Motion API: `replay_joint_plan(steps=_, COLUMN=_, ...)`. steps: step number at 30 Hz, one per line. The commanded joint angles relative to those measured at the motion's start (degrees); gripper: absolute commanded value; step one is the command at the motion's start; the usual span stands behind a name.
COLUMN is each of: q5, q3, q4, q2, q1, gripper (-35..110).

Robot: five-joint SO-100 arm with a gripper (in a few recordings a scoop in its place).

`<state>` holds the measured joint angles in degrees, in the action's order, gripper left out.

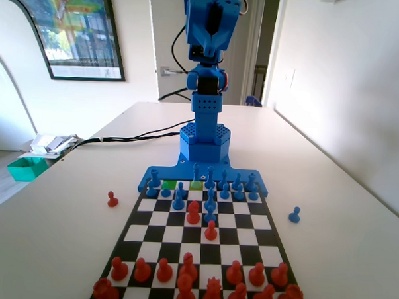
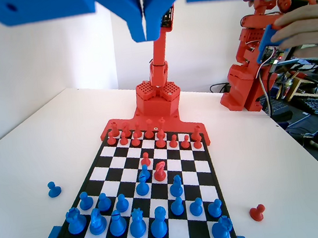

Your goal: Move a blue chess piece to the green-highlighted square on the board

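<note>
White table (image 1: 330, 195), board (image 1: 158, 218) joined to the blue base, two green squares (image 1: 196, 185) on the row nearest the arm

Blue pawn (image 1: 294, 214) off-board on the right in fixed view, red pawn (image 1: 112, 199) off on the left; blue pieces (image 1: 210, 204) crowd around the green squares. Arm upright, gripper (image 2: 147, 35) high over the board, jaws look pressed together with nothing between, though wrist view crops them

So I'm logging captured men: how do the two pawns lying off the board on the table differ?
The small red plastic pawn stands on the white table left of the chequered chessboard in the fixed view; the small blue plastic pawn stands on its right. The red one stands slightly closer to the board's edge than the blue one. Both are upright, off the squares, and look alike in shape and size.
</note>
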<state>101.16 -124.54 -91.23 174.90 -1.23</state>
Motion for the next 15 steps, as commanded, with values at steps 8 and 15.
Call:
replay_joint_plan(steps=8, q5=0.9, q3=-0.2, q4=1.1, q2=0.2, q1=-0.4, gripper=1)
replay_joint_plan(steps=15, q5=4.1, q3=1.1, q4=1.3, q2=-0.1, q1=0.4, gripper=1)
